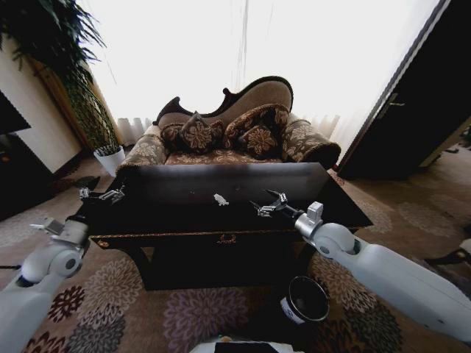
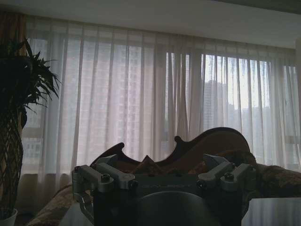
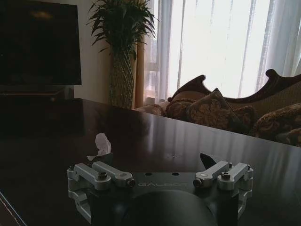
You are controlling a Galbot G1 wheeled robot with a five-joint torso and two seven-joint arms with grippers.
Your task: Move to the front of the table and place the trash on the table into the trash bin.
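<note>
The dark glossy table (image 1: 184, 220) stands right in front of me. One small white paper wad of trash (image 1: 220, 199) lies near its middle. My right gripper (image 1: 266, 204) hovers open just above the tabletop, a short way right of the wad. In the right wrist view the wad (image 3: 102, 143) sits on the table (image 3: 188, 141) just beyond one side of the open gripper (image 3: 155, 159), with nothing between the fingers. My left gripper (image 1: 103, 195) is open and holds nothing at the table's left end (image 2: 275, 212). The black trash bin (image 1: 305, 300) with its white label stands on the carpet below the table's front right.
A patterned sofa (image 1: 228, 136) with cushions stands close behind the table, under a bright curtained window. A tall plant in a white pot (image 1: 109, 158) is at the back left, near a dark TV screen (image 3: 37, 42). A dark door (image 1: 412, 110) is at the right. Flowered carpet (image 1: 132, 309) covers the floor.
</note>
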